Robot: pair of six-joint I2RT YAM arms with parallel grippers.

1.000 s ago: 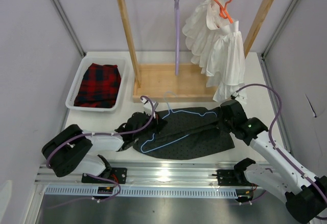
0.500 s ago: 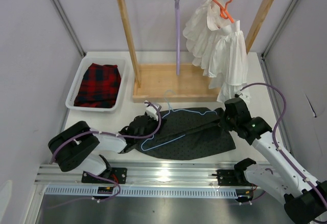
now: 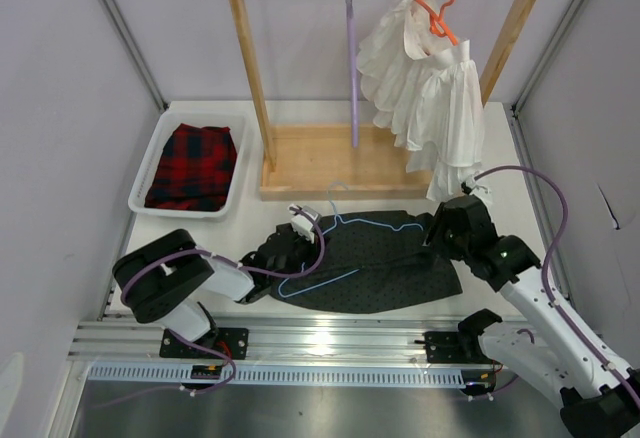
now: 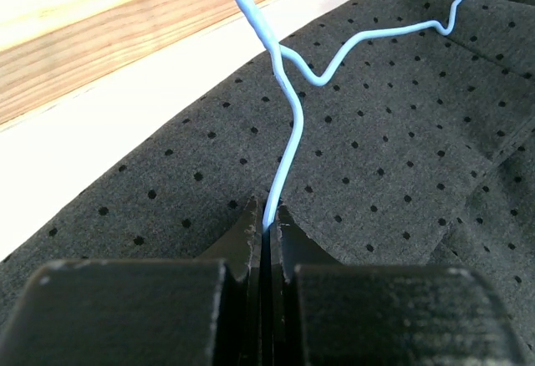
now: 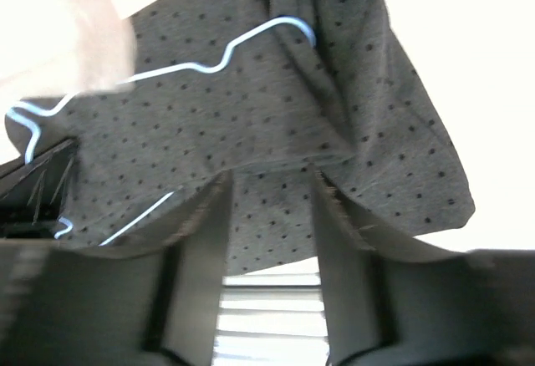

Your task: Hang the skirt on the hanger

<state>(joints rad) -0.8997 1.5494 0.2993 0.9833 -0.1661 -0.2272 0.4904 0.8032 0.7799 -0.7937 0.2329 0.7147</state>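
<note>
Hanger [image 4: 290, 144] sat pinched in your left jaws, likely to steady it on the dotted skirt [image 4: 401, 132]; your right jaws hung spread over the fabric, holding nothing.

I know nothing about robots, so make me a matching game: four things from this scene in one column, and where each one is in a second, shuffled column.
Things:
1. skirt
2. blue hanger
3. plaid garment
4. white garment

Places:
A. in the bin
B. pinched by the left gripper
C. spread on the table
D. hanging from the orange hanger

Pairs: 1-C, 2-B, 3-A, 4-D.
</note>
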